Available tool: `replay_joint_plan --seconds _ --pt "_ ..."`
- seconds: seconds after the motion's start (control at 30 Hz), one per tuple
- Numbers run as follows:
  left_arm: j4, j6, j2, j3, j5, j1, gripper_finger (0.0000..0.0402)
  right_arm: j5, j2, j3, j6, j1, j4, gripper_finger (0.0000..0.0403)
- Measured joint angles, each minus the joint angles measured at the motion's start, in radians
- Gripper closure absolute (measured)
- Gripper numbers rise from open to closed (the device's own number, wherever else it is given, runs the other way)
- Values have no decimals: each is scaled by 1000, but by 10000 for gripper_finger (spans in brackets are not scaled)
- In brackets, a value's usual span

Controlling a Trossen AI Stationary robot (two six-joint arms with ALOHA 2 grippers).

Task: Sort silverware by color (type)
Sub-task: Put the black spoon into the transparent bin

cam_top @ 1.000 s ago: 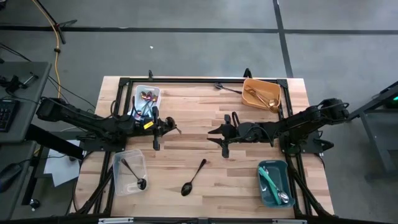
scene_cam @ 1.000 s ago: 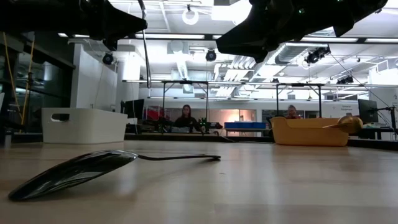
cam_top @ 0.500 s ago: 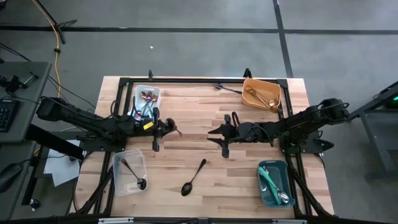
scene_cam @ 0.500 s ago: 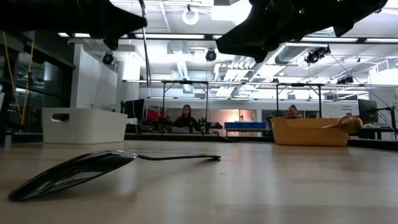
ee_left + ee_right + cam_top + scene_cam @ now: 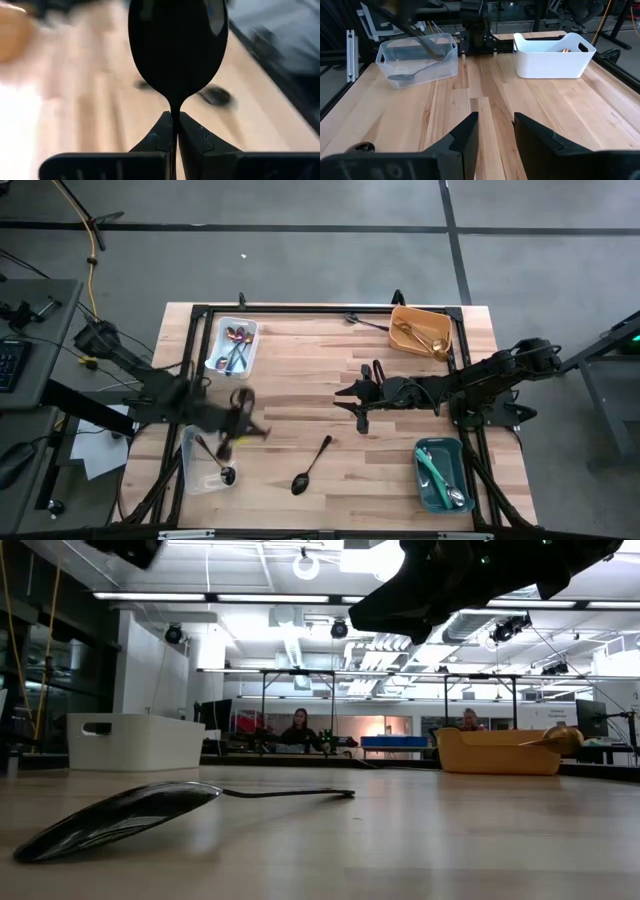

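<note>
Left claw (pinching) glossy black spoon

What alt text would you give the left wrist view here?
The left tool is shut on the thin neck of a black spoon, whose glossy bowl fills the upper middle of the picture. Behind it lies a blurred light wooden table with a dark object on it that is too smeared to identify.
</note>
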Motion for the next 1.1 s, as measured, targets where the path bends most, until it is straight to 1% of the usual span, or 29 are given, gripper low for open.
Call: replay_joint_plan --seconds 0.17,0.27,0.4,0.57,0.7,0.87,0.93,1.1 --pt "-229 -73 133 154 2 -217 397 0 0 0 4 0 0 284" --pt "-349 -127 223 222 0 -315 397 0 0 0 26 0 -1 284" --pt "-519 -242 335 279 -6 -396 397 0 0 0 38 0 0 284" --pt "-660 -288 421 285 26 -450 397 0 0 0 57 0 0 284" --pt "-689 -290 448 279 56 -477 397 0 0 0 61 0 0 284" --pt "-701 -321 448 276 55 -498 397 0 0 0 61 0 0 284" --pt "-694 -340 447 253 61 -503 397 0 0 0 61 0 0 284" --pt "-605 -340 447 159 162 -503 397 0 0 0 60 0 0 284"
